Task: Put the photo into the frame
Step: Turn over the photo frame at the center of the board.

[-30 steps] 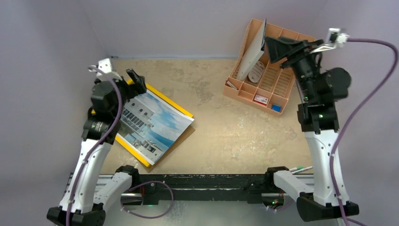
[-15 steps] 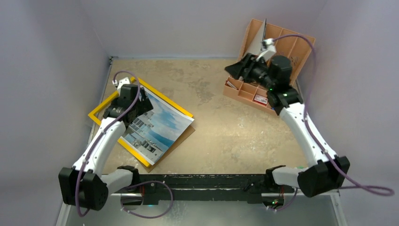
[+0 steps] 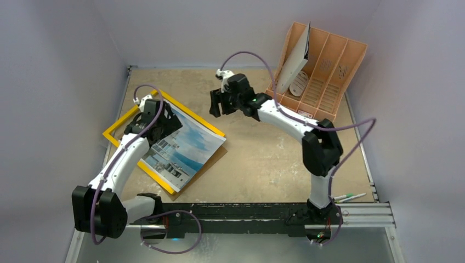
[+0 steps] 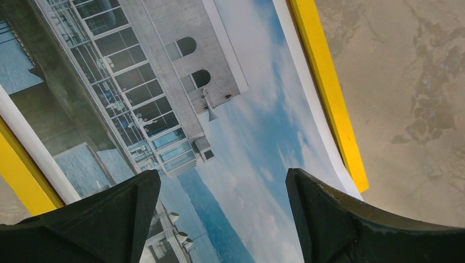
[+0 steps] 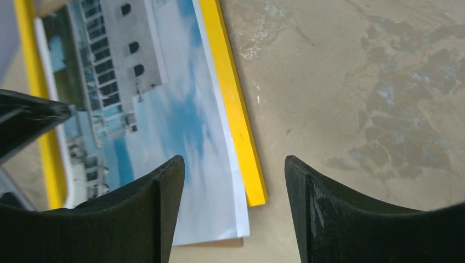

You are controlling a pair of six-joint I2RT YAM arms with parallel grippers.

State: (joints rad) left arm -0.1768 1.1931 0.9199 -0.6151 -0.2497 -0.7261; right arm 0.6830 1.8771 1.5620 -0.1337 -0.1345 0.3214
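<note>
From above, the photo (image 3: 183, 145) is lying picture side up on the frame (image 3: 117, 130), on the left half of the surface (image 3: 257, 159). It is covering the frame's right part and leaving the left corner bare; a brown board (image 3: 214, 161) is peeking out from under its near right edge. The left jaws are hovering over the photo's far left part and the right jaws are hanging near the frame's far right edge; this view is not showing how either pair is standing. At the far right an orange organizer (image 3: 340, 55) is standing; a white sheet (image 3: 293, 57) is leaning upright in its leftmost slot, and a pale oval thing (image 3: 299, 86) is lying just to the right of the sheet. Two pens (image 3: 351, 196) are lying at the near right edge.

In the left wrist view, the left jaws are standing wide apart and gripping nothing, with the dark fingers (image 4: 104, 219) at the bottom. Beyond them the photo is showing building and sky; a yellow strip of frame is running along its white border on the right, and another is showing at the lower left.

In the right wrist view, the right jaws are also apart and gripping nothing, fingers (image 5: 340, 219) low in view. Below the gap a frame strip is ending, and the photo's white corner is reaching just past it; bare surface is lying to the right.
</note>
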